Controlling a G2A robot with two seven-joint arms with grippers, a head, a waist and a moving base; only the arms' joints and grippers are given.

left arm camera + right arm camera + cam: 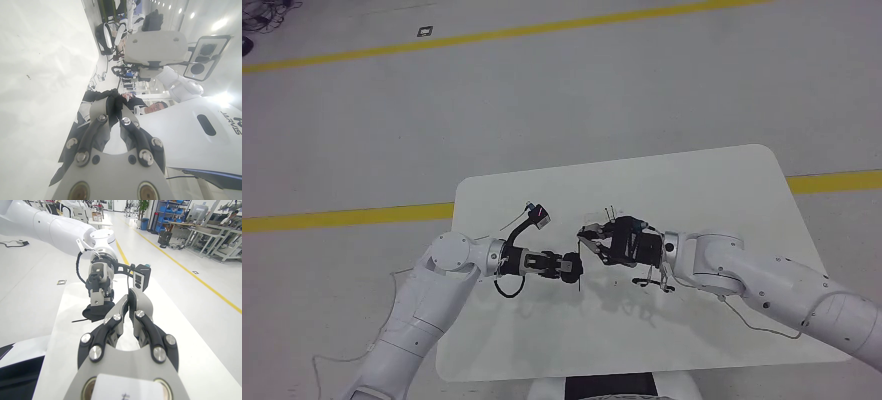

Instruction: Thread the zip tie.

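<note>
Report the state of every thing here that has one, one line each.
left hand: shut on a crumpled black bundle.
right hand: shut, fingertips pressed together; too little shows to tell whether anything is pinched between them.
zip tie: in the black bundle in the left hand, one thin end sticking out free.

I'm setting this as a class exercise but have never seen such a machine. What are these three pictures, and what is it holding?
It is a two-armed robot working over a white table. One picture looks down from above the arms; the other two come from a camera on each wrist. The left gripper, fingers shut, pinches a crumpled black bundle with a thin black zip tie sticking out of it. The right gripper faces it close by, fingers shut too; whether they pinch anything is unclear.
</note>
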